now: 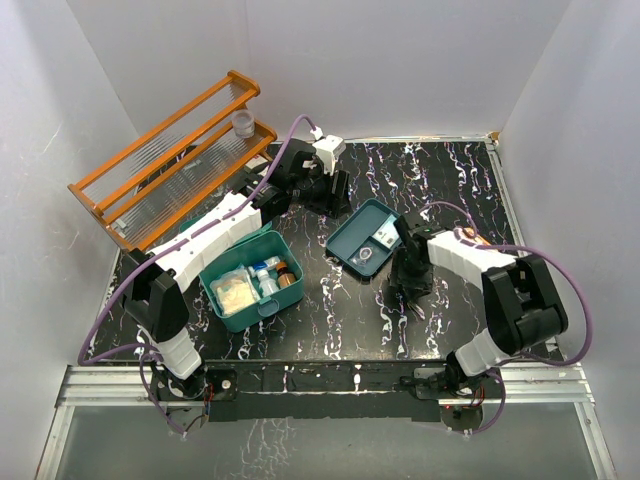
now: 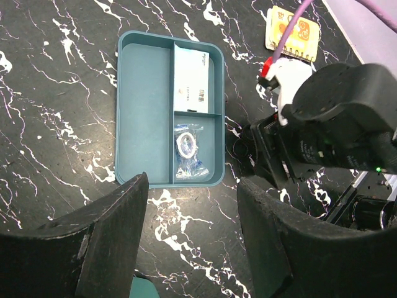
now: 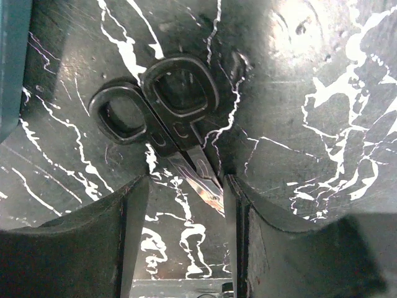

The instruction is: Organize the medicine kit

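The medicine kit (image 1: 222, 303), a teal box, stands open at the front left with bottles and a packet inside. A corner of it shows in the left wrist view (image 2: 144, 289). Black-handled scissors (image 3: 155, 108) lie flat on the table. My right gripper (image 3: 186, 208) is open and low over them, its fingers on either side of the blade tip. In the top view it (image 1: 412, 290) sits right of the shallow tray. My left gripper (image 2: 192, 198) is open and empty above bare table, short of the tray. In the top view it (image 1: 328, 190) is at the back centre.
A shallow teal tray (image 2: 146, 112) with compartments holds a white packet (image 2: 192, 77) and a small plastic bag (image 2: 189, 149); it also shows in the top view (image 1: 350, 238). A yellow notepad (image 2: 291, 34) lies beyond the right arm. An orange rack (image 1: 170, 160) stands at the back left.
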You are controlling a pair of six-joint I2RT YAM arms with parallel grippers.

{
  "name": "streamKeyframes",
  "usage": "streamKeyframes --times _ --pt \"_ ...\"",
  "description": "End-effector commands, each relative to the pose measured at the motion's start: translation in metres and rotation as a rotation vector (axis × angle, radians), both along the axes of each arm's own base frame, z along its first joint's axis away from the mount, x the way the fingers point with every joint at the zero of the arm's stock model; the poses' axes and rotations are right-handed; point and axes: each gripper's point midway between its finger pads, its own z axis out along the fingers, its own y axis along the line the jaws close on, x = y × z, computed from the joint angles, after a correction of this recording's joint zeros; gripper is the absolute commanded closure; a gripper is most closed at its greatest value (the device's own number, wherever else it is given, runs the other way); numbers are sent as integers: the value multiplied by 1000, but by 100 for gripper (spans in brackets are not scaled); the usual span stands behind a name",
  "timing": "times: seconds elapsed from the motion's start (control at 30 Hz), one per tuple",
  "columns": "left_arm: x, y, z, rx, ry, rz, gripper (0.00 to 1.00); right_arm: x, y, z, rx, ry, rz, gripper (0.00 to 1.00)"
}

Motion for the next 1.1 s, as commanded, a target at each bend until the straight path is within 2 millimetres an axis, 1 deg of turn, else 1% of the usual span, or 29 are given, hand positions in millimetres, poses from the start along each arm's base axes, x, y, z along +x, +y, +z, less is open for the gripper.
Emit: streamKeyframes --times 0.0,0.13,0.23,0.37,0.5,0.57,0.63,0.67,0.7,0.8,0.97,1.07 --pt "4 -1 31 -44 -60 -2 42 24 -11 5 -167 -66 4 52" --pt "6 -1 31 -36 -69 4 42 41 -12 3 -199 -98 32 51" --pt "8 -1 31 -33 -72 5 42 54 0 -1 -151 -125 98 53" --pt "9 -2 31 -30 -76 6 42 60 8 -8 -122 -124 131 54" --pt "11 -1 29 -22 -78 11 42 59 3 -16 -150 -111 128 56" --pt "11 0 29 -20 -79 13 42 59 1 -19 -161 -108 125 59" --pt "12 0 29 -18 -80 12 42 60 2 -20 -157 -110 130 69" --pt "12 0 29 -17 -80 13 42 60 4 -21 -151 -111 133 72" --pt "12 -1 29 -16 -81 12 42 61 4 -21 -151 -114 134 72" --pt "13 -1 29 -15 -82 11 42 63 4 -21 -151 -120 128 70" --pt "13 -2 29 -16 -81 10 42 66 0 -22 -174 -132 119 58" --pt "13 -2 30 -18 -81 10 41 68 2 -25 -165 -139 145 58"
